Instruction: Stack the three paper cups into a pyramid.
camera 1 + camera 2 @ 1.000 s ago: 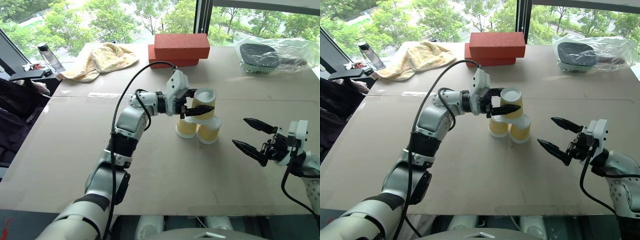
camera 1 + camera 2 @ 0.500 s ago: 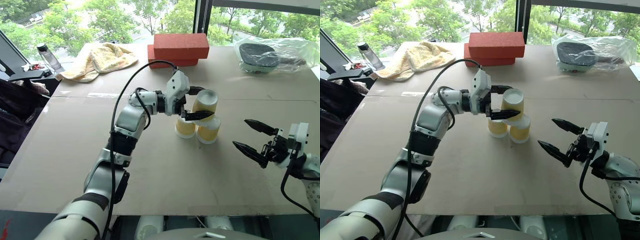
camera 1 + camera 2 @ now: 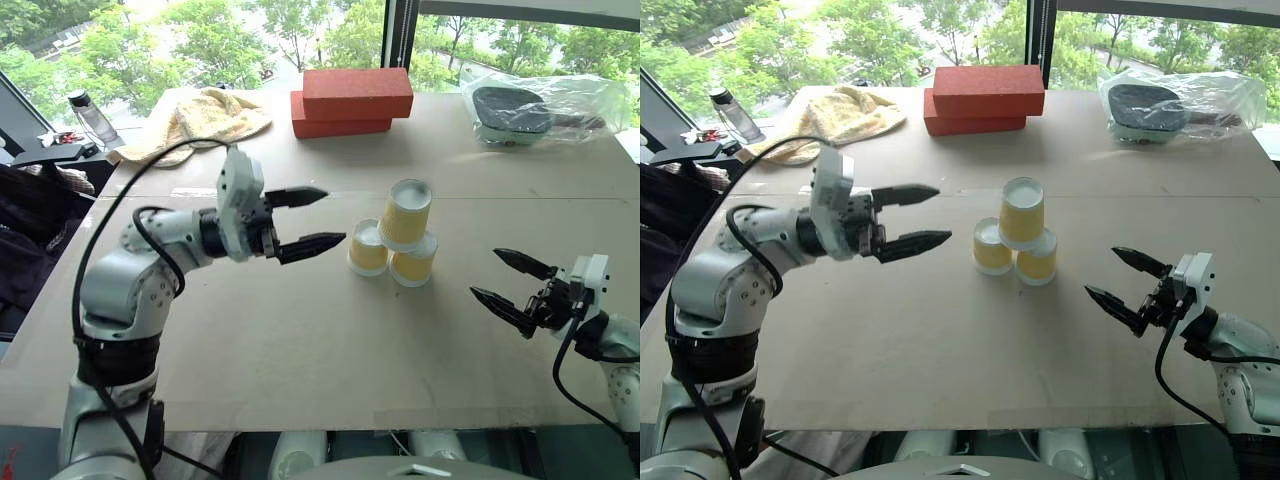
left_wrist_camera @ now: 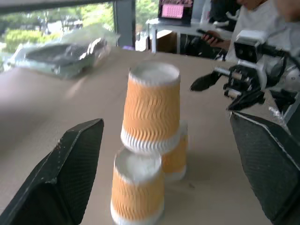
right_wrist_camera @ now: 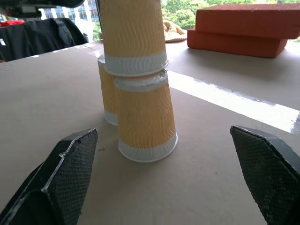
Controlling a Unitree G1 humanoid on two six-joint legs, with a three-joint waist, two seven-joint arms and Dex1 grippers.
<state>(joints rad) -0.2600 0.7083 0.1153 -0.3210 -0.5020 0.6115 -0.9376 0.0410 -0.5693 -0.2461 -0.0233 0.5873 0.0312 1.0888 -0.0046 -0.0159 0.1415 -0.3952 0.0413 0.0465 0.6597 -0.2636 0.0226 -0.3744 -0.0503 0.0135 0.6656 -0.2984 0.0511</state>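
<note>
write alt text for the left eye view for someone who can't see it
Three paper cups stand as a pyramid on a brown table, two below and one on top. The open left end effector and right end effector flank it, touching nothing.

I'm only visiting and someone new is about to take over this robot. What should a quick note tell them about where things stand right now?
Left gripper: open, holding nothing, off to the left of the cups.
Right gripper: open, holding nothing, to their right.
Cups: two bottom cups stand upside down side by side on the table; the top cup rests across them.
Done: the pyramid stands.
Left: apparently nothing; keep the arms clear.
</note>
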